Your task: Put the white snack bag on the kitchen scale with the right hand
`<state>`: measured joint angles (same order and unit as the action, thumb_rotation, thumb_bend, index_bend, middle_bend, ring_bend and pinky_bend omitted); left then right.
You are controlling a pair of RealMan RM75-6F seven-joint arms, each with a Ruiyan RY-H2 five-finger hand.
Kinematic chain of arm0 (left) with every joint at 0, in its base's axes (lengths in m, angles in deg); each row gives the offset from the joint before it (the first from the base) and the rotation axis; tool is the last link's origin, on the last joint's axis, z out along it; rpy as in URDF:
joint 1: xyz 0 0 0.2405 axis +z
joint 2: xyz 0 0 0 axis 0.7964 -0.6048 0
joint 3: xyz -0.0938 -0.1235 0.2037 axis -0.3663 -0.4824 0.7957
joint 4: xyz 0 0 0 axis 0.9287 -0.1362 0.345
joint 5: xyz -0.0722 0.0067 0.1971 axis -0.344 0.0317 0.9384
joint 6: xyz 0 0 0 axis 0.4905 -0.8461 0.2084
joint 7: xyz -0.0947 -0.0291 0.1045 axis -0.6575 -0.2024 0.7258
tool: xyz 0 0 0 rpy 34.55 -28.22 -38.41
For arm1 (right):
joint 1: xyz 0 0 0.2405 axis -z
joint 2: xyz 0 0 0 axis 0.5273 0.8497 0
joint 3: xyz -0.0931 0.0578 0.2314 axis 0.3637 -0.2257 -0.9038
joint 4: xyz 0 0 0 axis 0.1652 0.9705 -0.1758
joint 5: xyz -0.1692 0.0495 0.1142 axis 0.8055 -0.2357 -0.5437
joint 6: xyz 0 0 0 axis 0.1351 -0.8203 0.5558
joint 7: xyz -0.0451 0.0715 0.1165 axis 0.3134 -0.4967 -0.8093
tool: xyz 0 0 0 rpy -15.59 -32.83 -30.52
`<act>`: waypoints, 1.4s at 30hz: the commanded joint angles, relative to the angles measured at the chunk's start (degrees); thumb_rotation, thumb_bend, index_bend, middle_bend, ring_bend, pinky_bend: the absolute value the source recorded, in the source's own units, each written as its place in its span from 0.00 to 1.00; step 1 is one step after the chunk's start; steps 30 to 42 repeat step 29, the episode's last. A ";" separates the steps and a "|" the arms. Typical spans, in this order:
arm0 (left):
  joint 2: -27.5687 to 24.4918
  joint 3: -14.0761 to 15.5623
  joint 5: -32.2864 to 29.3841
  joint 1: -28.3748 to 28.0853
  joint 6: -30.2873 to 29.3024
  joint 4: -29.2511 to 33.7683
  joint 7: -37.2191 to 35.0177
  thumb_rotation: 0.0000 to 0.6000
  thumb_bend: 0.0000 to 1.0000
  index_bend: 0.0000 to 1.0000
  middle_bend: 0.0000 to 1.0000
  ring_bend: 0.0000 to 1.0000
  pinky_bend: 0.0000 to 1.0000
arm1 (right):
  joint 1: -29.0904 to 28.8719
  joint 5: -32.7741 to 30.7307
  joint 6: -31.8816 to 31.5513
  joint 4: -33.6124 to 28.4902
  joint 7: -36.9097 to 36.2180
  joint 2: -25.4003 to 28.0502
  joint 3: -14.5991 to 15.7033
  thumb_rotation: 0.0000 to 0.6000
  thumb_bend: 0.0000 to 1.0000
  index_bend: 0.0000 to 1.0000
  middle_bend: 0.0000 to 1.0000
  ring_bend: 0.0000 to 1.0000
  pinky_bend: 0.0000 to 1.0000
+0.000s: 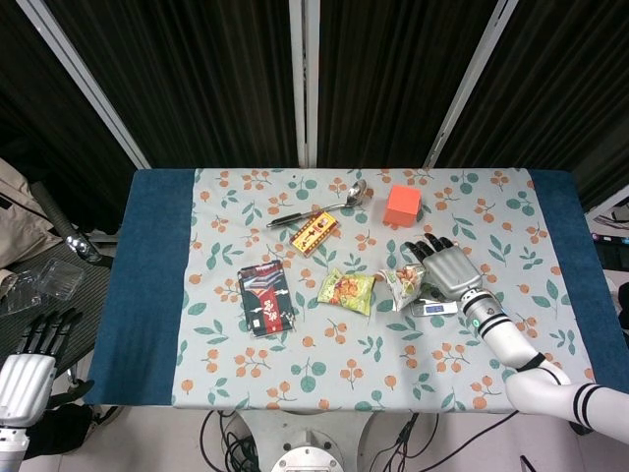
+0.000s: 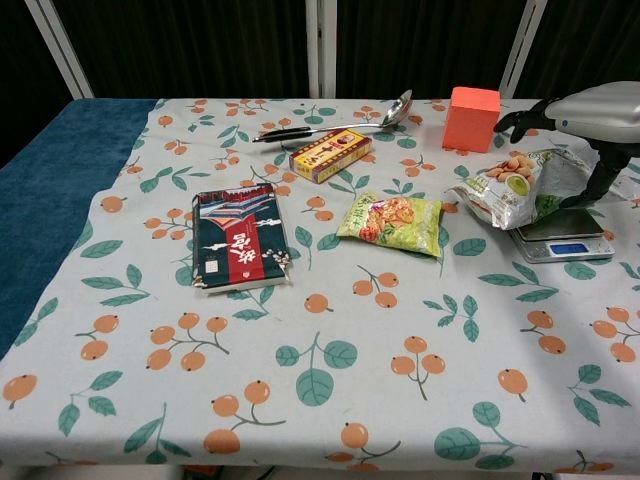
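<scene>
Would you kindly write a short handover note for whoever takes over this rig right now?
Left hand: open, idle off the table's near-left corner.
Right hand: fingers spread above the white snack bag, apparently holding nothing; contact unclear.
The bag lies across the kitchen scale's left part and hangs over its left edge toward the table.
Done: bag delivered to the scale.
Left: check that the bag sits fully on the platform, then withdraw the right hand.

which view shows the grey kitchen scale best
The chest view: the grey kitchen scale shows its platform, front edge and blue display, with the white snack bag lying partly over it. In the head view the right hand hides most of it.
</scene>
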<state>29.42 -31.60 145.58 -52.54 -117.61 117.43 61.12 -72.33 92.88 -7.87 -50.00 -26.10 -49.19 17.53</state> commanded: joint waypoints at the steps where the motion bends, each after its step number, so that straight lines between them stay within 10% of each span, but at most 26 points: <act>1: -0.12 0.01 0.08 0.04 -0.13 0.18 0.10 1.00 0.02 0.05 0.04 0.00 0.00 | 0.02 -0.51 0.15 -0.85 -0.41 0.95 0.31 1.00 0.06 0.00 0.05 0.00 0.09; 12: -0.41 -0.12 0.21 0.17 -0.68 0.56 0.13 1.00 0.02 0.06 0.04 0.00 0.00 | 13.01 16.76 -21.30 -14.43 -10.45 14.34 5.11 1.00 0.03 0.00 0.00 0.00 0.00; 21: -0.79 -0.65 0.88 -0.37 -0.93 1.94 2.14 1.00 0.02 0.06 0.04 0.00 0.00 | 34.23 24.20 -50.59 4.29 -22.92 6.74 10.33 1.00 0.02 0.00 0.00 0.00 0.00; 29: -0.24 -2.61 -0.20 -0.94 -1.53 3.11 5.20 1.00 0.02 0.06 0.04 0.00 0.00 | 41.52 23.77 -55.73 14.62 -31.81 1.94 10.95 1.00 0.02 0.00 0.00 0.00 0.00; 42: -0.24 -2.61 -0.20 -0.94 -1.53 3.11 5.20 1.00 0.02 0.06 0.04 0.00 0.00 | 41.52 23.77 -55.73 14.62 -31.81 1.94 10.95 1.00 0.02 0.00 0.00 0.00 0.00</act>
